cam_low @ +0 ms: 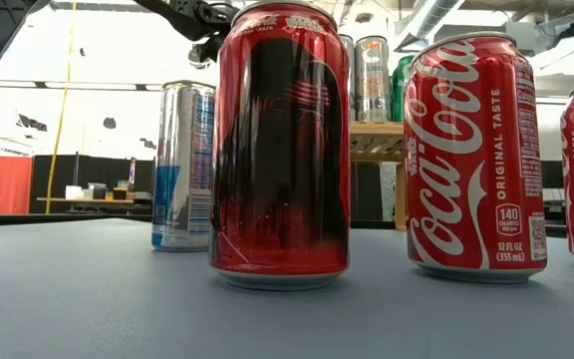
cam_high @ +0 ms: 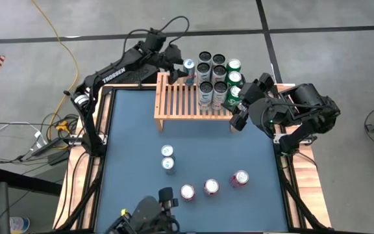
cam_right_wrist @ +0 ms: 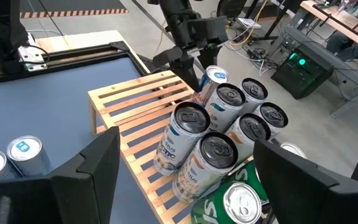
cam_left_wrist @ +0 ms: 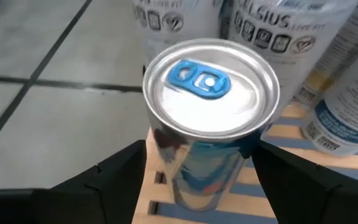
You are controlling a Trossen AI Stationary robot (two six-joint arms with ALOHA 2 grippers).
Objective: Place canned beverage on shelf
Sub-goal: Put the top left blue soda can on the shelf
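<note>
The shelf (cam_high: 186,99), a low light-wood slatted rack, stands at the table's far side. Several cans (cam_high: 216,81) crowd its right end. My left gripper (cam_high: 184,68) reaches in from the far left and is closing on a slim silver can with a blue tab (cam_left_wrist: 207,84). That can is over the shelf's far edge, just left of the crowd (cam_right_wrist: 215,79). My right gripper (cam_high: 239,109) hovers open above the shelf's right end with nothing between its fingers (cam_right_wrist: 191,186). The low view shows the shelf (cam_low: 377,140) only behind the table's cans. My left gripper has the silver can between its two fingers, one on each side of the wall (cam_left_wrist: 160,155) a little below the top rim. The fingers (cam_left_wrist: 120,171) come slanting down from the table's far left. The can stays upright over the slats. Its base is in view and stands on them.
On the blue table stand two silver blue-tab cans (cam_high: 167,157) at the middle and three red cans (cam_high: 187,192), (cam_high: 211,187), (cam_high: 240,178) toward the near edge. The shelf's left end (cam_high: 171,101) carries nothing. A wooden frame (cam_high: 102,117) rims the table.
</note>
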